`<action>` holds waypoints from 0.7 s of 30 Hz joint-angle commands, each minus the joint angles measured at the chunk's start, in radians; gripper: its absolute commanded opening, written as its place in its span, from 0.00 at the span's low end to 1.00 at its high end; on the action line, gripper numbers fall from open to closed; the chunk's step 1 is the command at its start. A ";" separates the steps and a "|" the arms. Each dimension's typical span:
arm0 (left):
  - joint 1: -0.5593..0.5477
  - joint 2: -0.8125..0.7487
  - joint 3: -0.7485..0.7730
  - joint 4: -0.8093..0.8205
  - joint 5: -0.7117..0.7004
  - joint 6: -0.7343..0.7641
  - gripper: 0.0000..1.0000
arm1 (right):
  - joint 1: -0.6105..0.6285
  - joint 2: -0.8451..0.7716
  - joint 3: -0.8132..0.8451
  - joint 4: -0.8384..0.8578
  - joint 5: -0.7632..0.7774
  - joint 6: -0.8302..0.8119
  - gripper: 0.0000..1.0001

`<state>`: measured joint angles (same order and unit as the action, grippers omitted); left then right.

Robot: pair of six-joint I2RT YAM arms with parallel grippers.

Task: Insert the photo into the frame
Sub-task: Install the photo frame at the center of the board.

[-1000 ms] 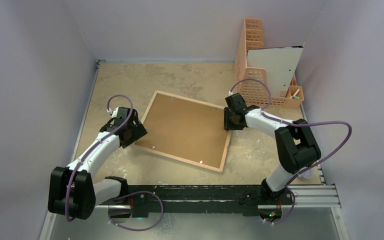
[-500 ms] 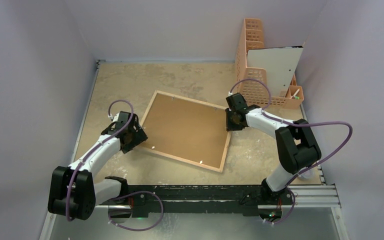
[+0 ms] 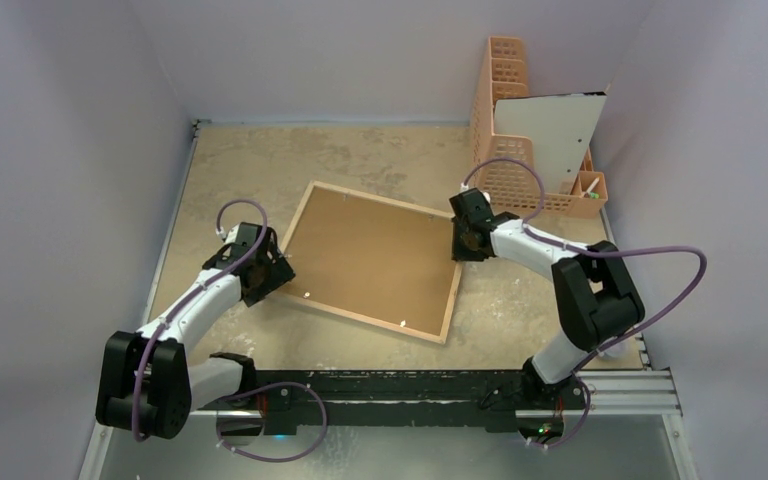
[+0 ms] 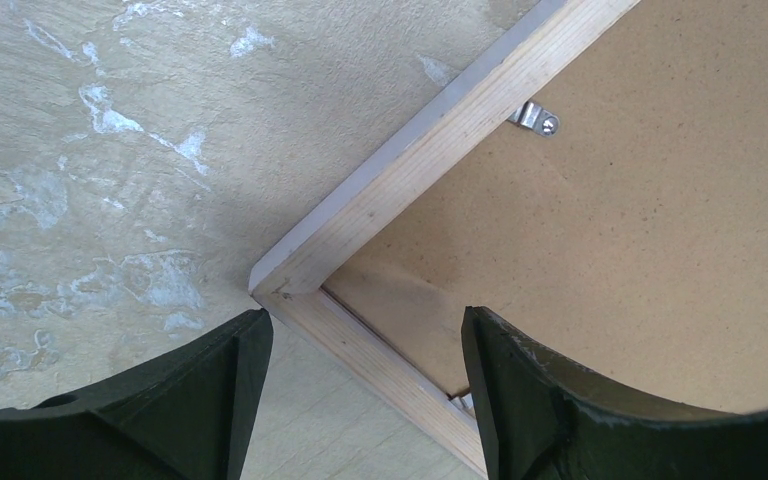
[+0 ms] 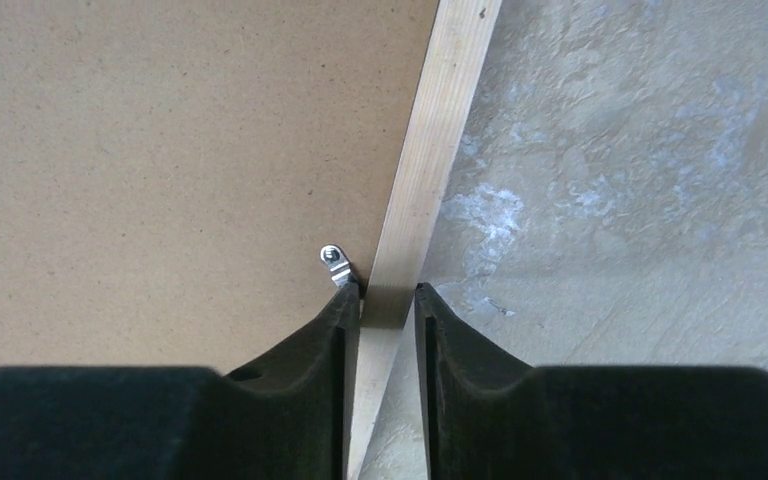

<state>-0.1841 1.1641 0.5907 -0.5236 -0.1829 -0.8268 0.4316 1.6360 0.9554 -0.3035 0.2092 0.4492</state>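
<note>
We see the frame (image 3: 360, 316) lying face down on the table (image 3: 240, 170). Its light wood rim is turned up and the brown backing board (image 3: 370, 255) sits inside it, with one arm at each end.

The left gripper (image 3: 278, 270) hangs over the frame's near-left corner with its jaws spread wide and nothing held. In its wrist view, the corner of the frame (image 4: 440, 130) sits just ahead of the left gripper (image 4: 360, 330), in the gap between the two dark fingers. One finger is over bare table (image 4: 110, 200) outside the rim. The other is over the backing board (image 4: 640, 220) inside it. Further ahead, on the board side, a small metal clip (image 4: 537, 118) is screwed against the rim.

The right gripper (image 3: 457, 238) is at the opposite side of the frame. Its wrist view shows the right gripper (image 5: 388, 300) drawn in until only the rim's width remains. The wood strip of the frame (image 5: 430, 150) runs straight out from between its fingertips, and both fingers meet the strip's sides. A second metal clip (image 5: 337, 262) lies at the tip of the finger on the board side. The backing board (image 5: 160, 150) stretches beyond it, and mottled table (image 5: 640, 200) lies off the other finger.

Past the right gripper, toward the far wall, a peach basket (image 3: 505, 130) holds an upright white sheet (image 3: 550, 130). We cannot tell whether that sheet is the photo.
</note>
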 commanded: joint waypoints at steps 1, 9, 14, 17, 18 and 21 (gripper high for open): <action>-0.002 0.003 0.005 0.031 -0.010 0.013 0.72 | -0.002 -0.094 -0.018 0.047 0.061 0.054 0.42; -0.002 0.005 0.008 0.043 0.011 0.020 0.72 | -0.003 -0.080 -0.031 0.052 -0.080 0.009 0.58; -0.002 0.004 0.002 0.040 0.010 0.021 0.72 | -0.003 -0.035 -0.034 0.048 -0.105 -0.036 0.57; -0.002 0.005 0.002 0.039 0.006 0.022 0.72 | -0.002 -0.016 -0.026 0.034 -0.075 -0.041 0.52; -0.002 0.005 0.002 0.039 0.004 0.021 0.72 | -0.003 -0.009 -0.025 0.034 -0.071 -0.043 0.50; -0.002 0.008 0.001 0.037 0.002 0.021 0.72 | -0.002 0.005 -0.024 0.036 -0.050 -0.038 0.45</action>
<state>-0.1841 1.1667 0.5907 -0.5205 -0.1787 -0.8188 0.4309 1.6295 0.9276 -0.2516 0.1345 0.4294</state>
